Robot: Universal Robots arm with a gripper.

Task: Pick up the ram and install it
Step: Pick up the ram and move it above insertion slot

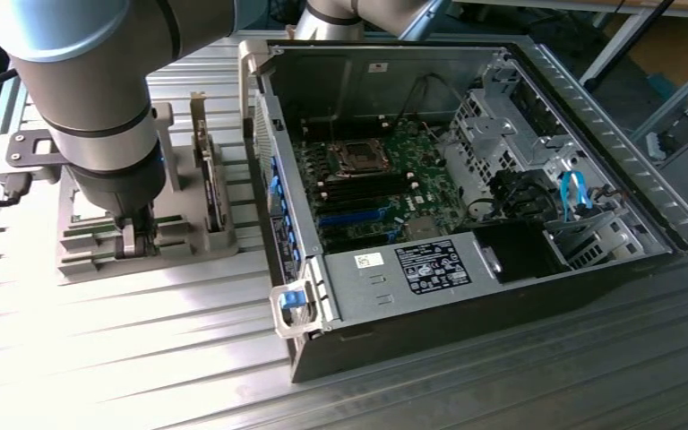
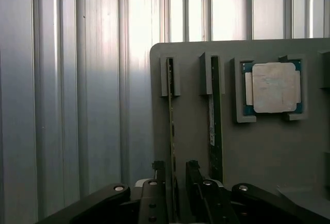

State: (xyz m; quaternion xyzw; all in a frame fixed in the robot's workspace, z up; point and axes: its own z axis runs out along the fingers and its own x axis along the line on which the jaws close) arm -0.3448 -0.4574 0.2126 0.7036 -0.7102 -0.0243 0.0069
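1. The ram (image 2: 170, 110) is seen standing on its long edge in the slot nearest the outer edge of the grey holder (image 2: 258, 152). It is seated in that slot and has not been lifted.
2. The gripper (image 2: 175, 165) is set low over the holder, around the middle of this stick. Its jaws are only slightly open, with one finger (image 2: 193, 177) on each side of the board. The stick is straddled, not clamped. Whether either finger touches it cannot be made out.
3. A second memory stick (image 2: 215, 131) is held upright in the holder's next slot inward, parallel to the first and just beside it.
4. A square silver processor (image 2: 273, 87) is laid flat in a bracketed recess of the holder, beyond the second stick from the ram.
5. The holder is rested on a ribbed metal table (image 2: 77, 105).
6. An open computer case (image 1: 356, 98) is placed on the same table, just beside the holder on the exterior view's right.
7. Inside the case a green motherboard (image 1: 380, 193) is exposed. Dark parallel slots are seen on it, on its half nearer the holder. Their contents cannot be told.
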